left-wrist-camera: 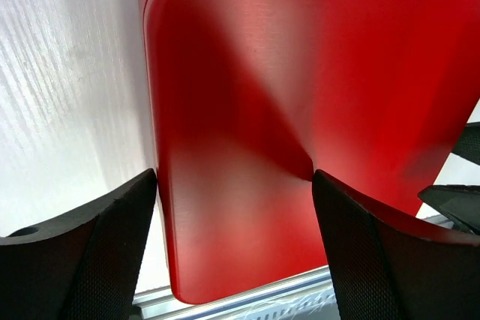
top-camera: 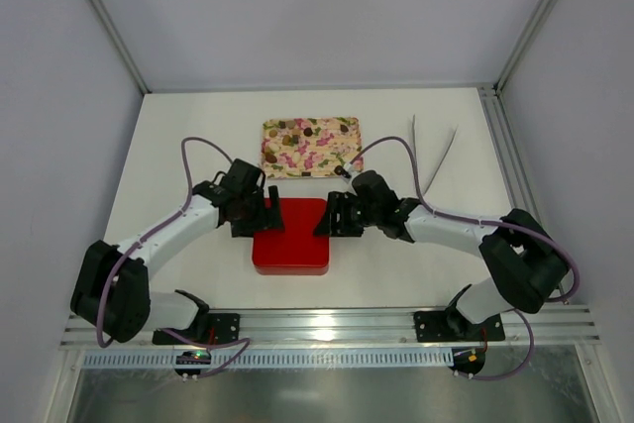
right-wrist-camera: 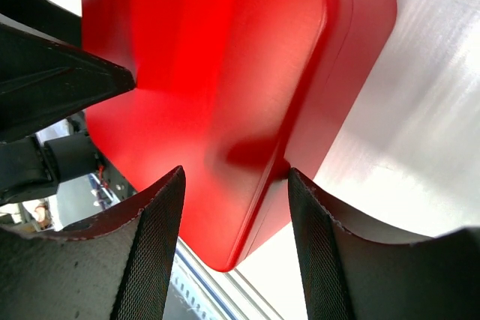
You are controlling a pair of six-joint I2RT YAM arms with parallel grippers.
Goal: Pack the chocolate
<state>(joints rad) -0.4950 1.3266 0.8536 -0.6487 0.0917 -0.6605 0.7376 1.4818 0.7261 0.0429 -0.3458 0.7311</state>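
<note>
A white table [top-camera: 178, 146] is carrying everything, and plain grey walls [top-camera: 297, 7] are closing it in on three sides. A metal rail [top-camera: 327, 324] is running along the near edge, on the arms' side of the red box [top-camera: 290, 243]. The box is sitting with its lid shut, near the middle of the table.

Just beyond the box a floral tray [top-camera: 349, 151] is lying flat, apart from it. The chocolates [top-camera: 307, 131] are sitting on that tray as small dark and tan pieces, mostly on its far half. None is showing on the box lid. Two thin rods [top-camera: 443, 160] are lying beyond the box and to its right.

The left gripper [left-wrist-camera: 234, 181] is hanging over the box's far left corner with its fingers spread wide. One finger is standing off the box's left edge and the other over the lid. The right gripper [right-wrist-camera: 235, 174] is hanging over the far right corner, fingers also apart and straddling the box's right edge. Neither is pinching anything, and whether the fingers are touching the box cannot be told. The chocolates are lying beyond both grippers, on the tray side of the box.
</note>
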